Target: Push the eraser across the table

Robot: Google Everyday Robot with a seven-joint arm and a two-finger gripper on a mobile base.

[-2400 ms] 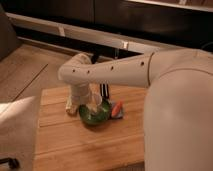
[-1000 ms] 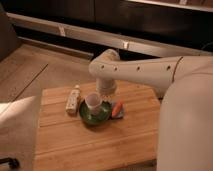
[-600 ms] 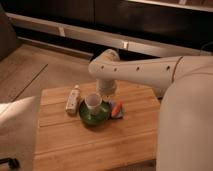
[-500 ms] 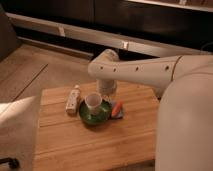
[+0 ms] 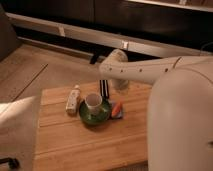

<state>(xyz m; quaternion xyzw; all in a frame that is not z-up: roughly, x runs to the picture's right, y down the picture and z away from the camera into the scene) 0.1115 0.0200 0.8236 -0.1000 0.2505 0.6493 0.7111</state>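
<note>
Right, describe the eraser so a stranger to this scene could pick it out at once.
On the wooden table, look behind the green plate and cup, near the far edge, beside the gripper. The eraser is the small black block with pale stripes; the bottle is white, the carrot-like piece orange.

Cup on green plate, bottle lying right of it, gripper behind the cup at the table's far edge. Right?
No: the camera view shows the bottle lying left of the cup, not right. Cup on green plate and gripper behind it at the table's far edge hold.
</note>
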